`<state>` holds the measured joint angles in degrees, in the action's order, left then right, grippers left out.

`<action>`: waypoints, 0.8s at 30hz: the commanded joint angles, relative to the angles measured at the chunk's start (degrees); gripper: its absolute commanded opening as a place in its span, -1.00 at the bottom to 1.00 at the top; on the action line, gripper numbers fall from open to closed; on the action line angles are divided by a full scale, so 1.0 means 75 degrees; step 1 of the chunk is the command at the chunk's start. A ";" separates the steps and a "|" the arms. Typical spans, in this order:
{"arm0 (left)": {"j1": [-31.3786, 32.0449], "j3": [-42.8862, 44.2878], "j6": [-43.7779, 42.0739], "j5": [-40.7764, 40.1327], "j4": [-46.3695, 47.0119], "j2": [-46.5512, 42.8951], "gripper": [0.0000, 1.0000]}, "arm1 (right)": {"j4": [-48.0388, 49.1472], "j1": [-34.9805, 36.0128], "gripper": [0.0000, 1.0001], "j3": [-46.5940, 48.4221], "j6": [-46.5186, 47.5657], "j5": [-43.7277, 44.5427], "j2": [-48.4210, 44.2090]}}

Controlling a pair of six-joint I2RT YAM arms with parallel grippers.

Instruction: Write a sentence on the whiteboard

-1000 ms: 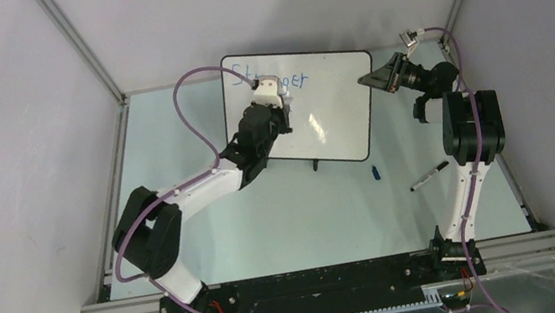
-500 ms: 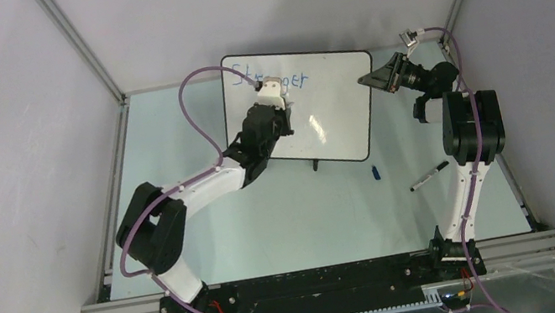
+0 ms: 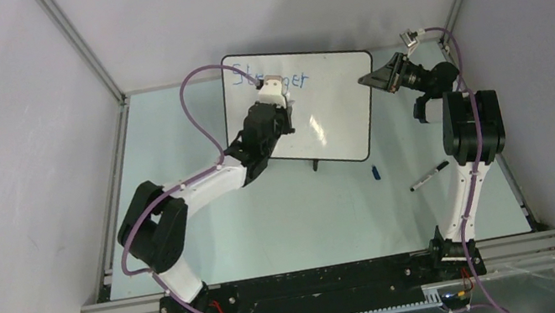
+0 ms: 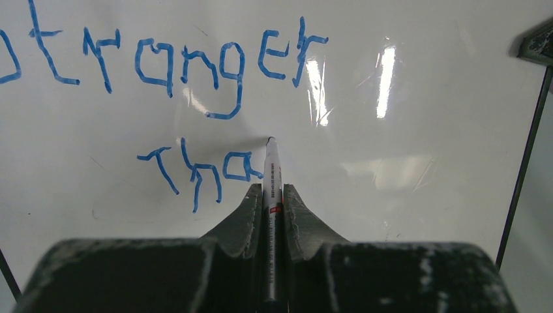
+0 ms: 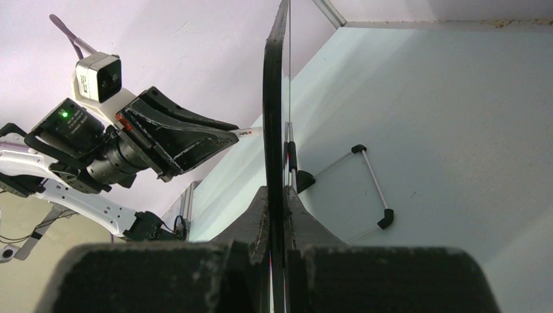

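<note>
**Writing the Second Word on the Board**

The desk (image 3: 292, 213) is pale green, with walls close on both sides. The whiteboard (image 3: 341, 124) stands tilted at the far end of it, on small black feet.

The right claw (image 5: 277, 192) is pressed together on the board's right rim and pinches it. The left claw (image 4: 272, 189) is pressed together on a marker (image 4: 272, 173) and holds it out straight in front of the board.

The sentence (image 4: 195, 65) is in blue. The top line reads "stranger". Under it is "Tha", so I think the second word is only partly done. The marker tip sits just to the right of the "a" and looks to touch the board.

To do this step well, the left arm should push softly, so the board does not tip back. The right claw should hold the rim firm. Small, slow strokes will make neat letters.

There is lots of white room to the right of the tip and below it. The black rim and the right claw are well away on the right.

A spare pen (image 3: 429, 175) and a blue cap (image 3: 375, 172) lie on the desk, well apart from both claws.
</note>
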<state>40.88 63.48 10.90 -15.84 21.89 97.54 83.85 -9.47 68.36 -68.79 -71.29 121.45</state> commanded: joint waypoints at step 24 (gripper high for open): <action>0.0351 -0.0871 -0.0184 -0.0301 0.0212 -0.0493 -1.00 | 0.0331 0.0009 -1.00 0.0081 -0.0477 -0.0070 -0.0607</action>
<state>43.20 57.54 10.90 -15.57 24.27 95.92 83.88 -9.47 68.36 -68.77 -71.35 121.45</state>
